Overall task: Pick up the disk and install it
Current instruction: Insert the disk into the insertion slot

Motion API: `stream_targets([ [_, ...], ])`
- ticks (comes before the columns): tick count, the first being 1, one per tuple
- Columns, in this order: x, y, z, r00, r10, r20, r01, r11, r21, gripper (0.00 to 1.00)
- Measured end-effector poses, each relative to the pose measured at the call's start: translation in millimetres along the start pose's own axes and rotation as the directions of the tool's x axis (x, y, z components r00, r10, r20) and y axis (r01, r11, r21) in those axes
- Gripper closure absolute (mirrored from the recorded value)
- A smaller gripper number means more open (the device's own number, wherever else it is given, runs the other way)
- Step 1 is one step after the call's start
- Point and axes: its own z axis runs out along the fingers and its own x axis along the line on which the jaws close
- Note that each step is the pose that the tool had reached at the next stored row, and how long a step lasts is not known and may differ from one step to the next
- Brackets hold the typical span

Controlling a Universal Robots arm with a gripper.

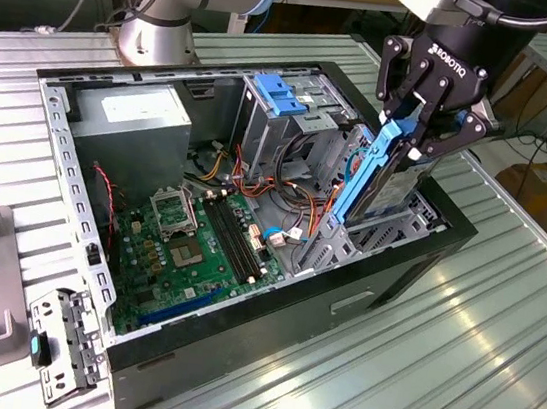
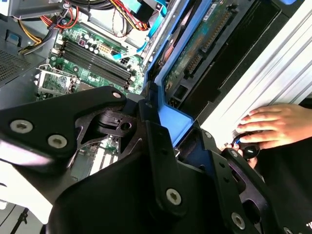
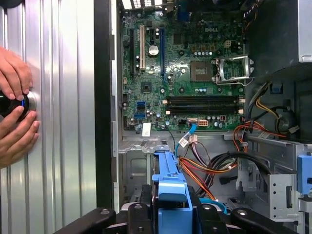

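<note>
Three cameras on one open computer case [image 1: 233, 361].
Exterior view: high, oblique, set back. Both wrist views: close, facing into case; motherboard [image 1: 192, 249] shared by all.

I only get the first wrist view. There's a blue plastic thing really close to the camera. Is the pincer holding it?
Observer: Yes. In the exterior view the black metal pincer is shut on the upper end of the flat black disk, and the blue plastic is the frame around it.
Operator: Is it lying flat?
Observer: No. It stands on edge, tilted, with its lower end inside the open black computer case, on the exterior view's right.
Operator: What's on its side?
Observer: The second wrist view shows a green circuit board on one face of the disk.
</note>
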Motion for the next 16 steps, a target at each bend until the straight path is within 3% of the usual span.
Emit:
stream_targets([
  [9,0.0,0.0,0.3,1.0000,0.000,0.0000,0.000,1.0000,0.0000,0.62],
  [10,0.0,0.0,0.3,1.0000,0.000,0.0001,0.000,1.0000,0.0000,0.55],
  [11,0.0,-0.1,1.1,1.0000,0.000,0.0003,0.000,1.0000,0.0000,0.55],
  [16,-0.4,-0.6,14.7,1.0000,0.000,0.0007,0.000,1.0000,0.0000,0.57],
])
